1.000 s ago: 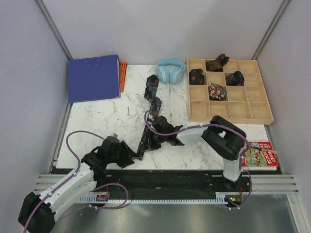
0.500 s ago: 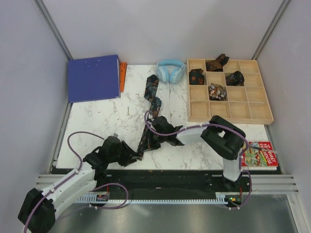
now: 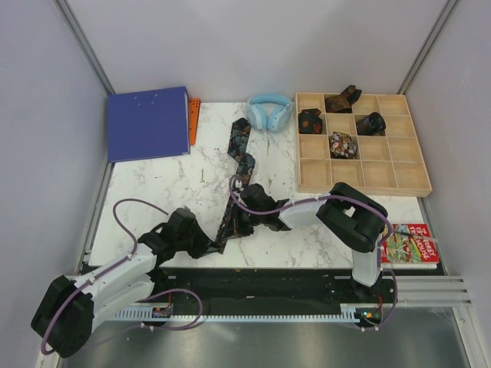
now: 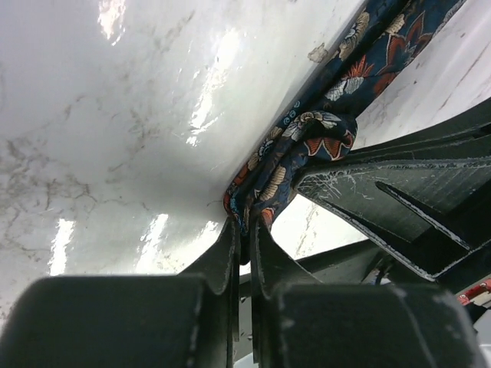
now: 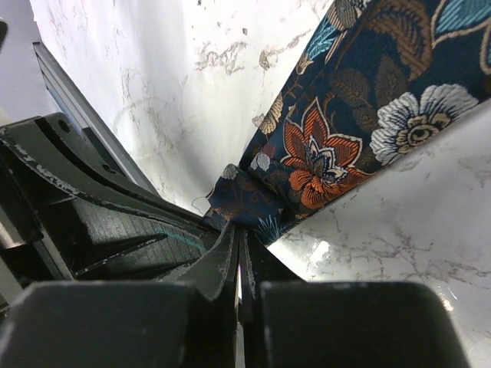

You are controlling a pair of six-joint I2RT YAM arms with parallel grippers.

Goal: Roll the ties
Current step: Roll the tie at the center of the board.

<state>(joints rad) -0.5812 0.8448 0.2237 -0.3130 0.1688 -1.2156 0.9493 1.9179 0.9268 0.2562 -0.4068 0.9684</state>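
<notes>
A long dark floral tie [image 3: 244,149] lies on the marble table [image 3: 165,188], running from the headphones toward the near edge. My left gripper [image 3: 212,244] is shut on the tie's [image 4: 307,142] near end, its jaws [image 4: 245,224] pinching the folded fabric. Just beyond, my right gripper [image 3: 235,220] is shut on the same tie [image 5: 345,130], with a fold caught at its tips [image 5: 239,230]. The two grippers sit close together, fingertips nearly touching. Several rolled ties [image 3: 343,144] rest in tray compartments.
A wooden compartment tray [image 3: 360,188] stands at the back right. Light-blue headphones [image 3: 269,111] lie at the tie's far end. A blue binder [image 3: 148,123] with an orange block [image 3: 194,116] sits back left. A red book [image 3: 411,244] lies by the right arm's base.
My left gripper has slid in to the tie's near end and shut on it. The right gripper has stayed shut on the tie.
</notes>
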